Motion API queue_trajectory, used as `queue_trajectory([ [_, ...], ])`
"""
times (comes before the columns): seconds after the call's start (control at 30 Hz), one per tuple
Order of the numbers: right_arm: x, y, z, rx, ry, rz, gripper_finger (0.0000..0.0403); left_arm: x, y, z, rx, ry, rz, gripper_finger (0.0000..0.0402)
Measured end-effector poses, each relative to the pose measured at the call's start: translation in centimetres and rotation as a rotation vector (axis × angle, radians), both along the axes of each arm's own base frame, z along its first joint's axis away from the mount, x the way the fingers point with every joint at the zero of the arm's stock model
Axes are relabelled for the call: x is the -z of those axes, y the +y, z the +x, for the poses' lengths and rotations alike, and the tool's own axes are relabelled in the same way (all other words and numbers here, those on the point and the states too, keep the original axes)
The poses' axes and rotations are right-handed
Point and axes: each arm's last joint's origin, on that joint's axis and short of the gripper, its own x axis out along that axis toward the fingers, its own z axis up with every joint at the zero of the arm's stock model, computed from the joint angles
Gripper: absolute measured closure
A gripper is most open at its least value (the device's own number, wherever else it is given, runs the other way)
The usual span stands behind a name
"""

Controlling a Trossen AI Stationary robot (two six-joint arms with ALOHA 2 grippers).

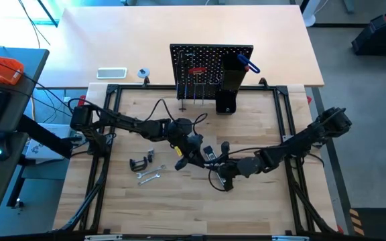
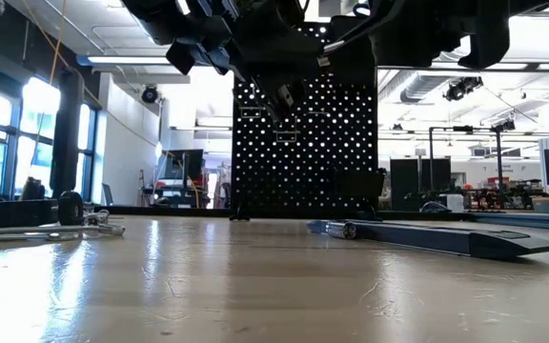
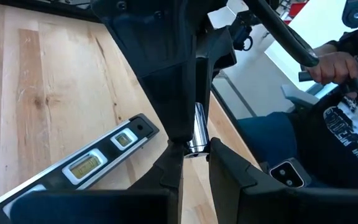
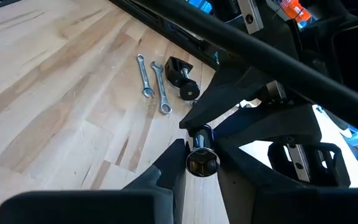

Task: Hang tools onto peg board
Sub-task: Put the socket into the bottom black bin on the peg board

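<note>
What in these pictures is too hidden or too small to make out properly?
- Tool between both grippers: the left gripper and right gripper cover all but a shiny metal end, so its kind is unclear.
- Peg board: low view, arms hide its top.
- Tools hanging on the board: high view, too small to identify.

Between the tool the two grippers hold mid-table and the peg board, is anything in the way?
Nothing visible. In the high view, the bare table lies between the grippers' meeting point, left gripper and right gripper, and the peg board. The C-clamp and wrenches lie off to the left arm's side.
</note>
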Motion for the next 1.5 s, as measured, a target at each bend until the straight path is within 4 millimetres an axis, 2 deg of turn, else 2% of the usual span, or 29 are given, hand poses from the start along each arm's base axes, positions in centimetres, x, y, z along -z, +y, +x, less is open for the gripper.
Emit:
queue_trajectory([
  [0.3,0.0,0.0,0.0,0.009,-0.006,0.022,0.0338,0.0,0.0,0.0,-0.004,0.003,-0.004,0.0360],
  [0.53,-0.2,-0.1,0.0,0.065,-0.028,0.025,0.0347,-0.1,0.5,0.0,-0.040,0.006,-0.004,0.0255],
  [0.67,-0.2,-0.1,0.0,0.094,-0.033,0.024,0.0347,-0.9,1.5,-0.3,-0.064,-0.005,-0.005,0.0210],
  [0.8,-0.5,-0.3,-0.2,0.128,-0.042,0.019,0.0348,-1.8,2.4,-0.9,-0.081,-0.008,0.010,0.0186],
  [1.0,-1.8,-1.2,-1.2,0.277,-0.069,-0.023,0.0349,-3.3,4.2,-2.7,-0.129,0.014,0.096,0.0180],
  [1.27,-3.2,-4.8,-2.9,0.506,-0.023,-0.004,0.0350,-4.1,6.4,-5.2,-0.185,0.105,0.213,0.0179],
  [1.5,-3.6,-9.4,-3.7,0.658,0.038,0.052,0.0350,-4.1,7.5,-5.8,-0.225,0.143,0.201,0.0179],
])
